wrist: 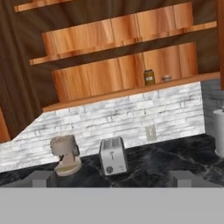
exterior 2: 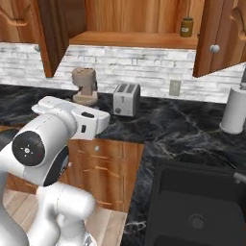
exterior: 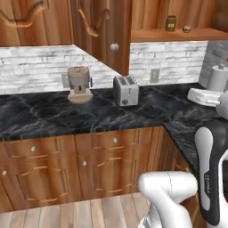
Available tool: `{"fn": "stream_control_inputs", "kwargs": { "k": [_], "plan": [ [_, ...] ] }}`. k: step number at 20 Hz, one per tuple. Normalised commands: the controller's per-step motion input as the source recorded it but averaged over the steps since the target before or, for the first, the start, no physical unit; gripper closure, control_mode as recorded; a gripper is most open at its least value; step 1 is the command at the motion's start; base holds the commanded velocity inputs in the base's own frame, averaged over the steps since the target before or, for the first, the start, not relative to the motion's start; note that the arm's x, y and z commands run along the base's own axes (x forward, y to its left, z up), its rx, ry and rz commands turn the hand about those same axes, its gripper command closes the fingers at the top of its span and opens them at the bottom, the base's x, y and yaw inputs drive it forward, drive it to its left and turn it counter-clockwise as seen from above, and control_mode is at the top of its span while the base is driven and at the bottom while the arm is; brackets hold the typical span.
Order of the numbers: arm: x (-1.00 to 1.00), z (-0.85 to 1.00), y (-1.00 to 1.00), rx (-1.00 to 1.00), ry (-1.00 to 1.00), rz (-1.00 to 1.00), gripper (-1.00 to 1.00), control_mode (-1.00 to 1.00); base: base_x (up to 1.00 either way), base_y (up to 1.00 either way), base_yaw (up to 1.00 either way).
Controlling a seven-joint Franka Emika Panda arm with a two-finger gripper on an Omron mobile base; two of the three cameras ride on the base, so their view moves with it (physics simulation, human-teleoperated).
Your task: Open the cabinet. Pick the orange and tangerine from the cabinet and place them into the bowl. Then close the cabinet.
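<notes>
So the cabinet [exterior 2: 129, 21] is open, both doors swung wide, and our pincer [wrist: 111, 177] hangs spread, holding nothing, facing the shelves. On the bottom shelf we see a jar [wrist: 149, 77] and a small round thing [wrist: 166, 78], too tiny to call. Fruit should be light, firm, roll-prone, so we'd pinch across the middle. Paper towel roll [exterior: 204, 96] sits on the worktop [exterior: 102, 113], far right.

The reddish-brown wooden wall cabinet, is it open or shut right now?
Open: the reddish-brown wooden wall cabinet has both doors swung outward, baring its shelves, with a small jar on the bottom one.
</notes>
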Motion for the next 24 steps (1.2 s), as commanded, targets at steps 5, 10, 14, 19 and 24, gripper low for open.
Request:
{"fn": "stream_control_inputs", "kwargs": {
  "k": [5, 10, 14, 19, 24],
  "plan": [
    [0.0, 0.0, 0.0, 0.0, 0.0, 0.0, -1.0, 1.0, 0.66, -0.91, 0.0],
    [0.0, 0.0, 0.0, 0.0, 0.0, 0.0, -1.0, 1.0, 1.0, -0.35, 0.0],
    [0.0, 0.0, 0.0, 0.0, 0.0, 0.0, -1.0, 1.0, 1.0, -0.14, 0.0],
    [0.0, 0.0, 0.0, 0.0, 0.0, 0.0, -1.0, 1.0, 0.61, 0.24, 0.0],
    [0.0, 0.0, 0.0, 0.0, 0.0, 0.0, -1.0, 1.0, 0.05, 0.15, 0.0]
  ]
}}
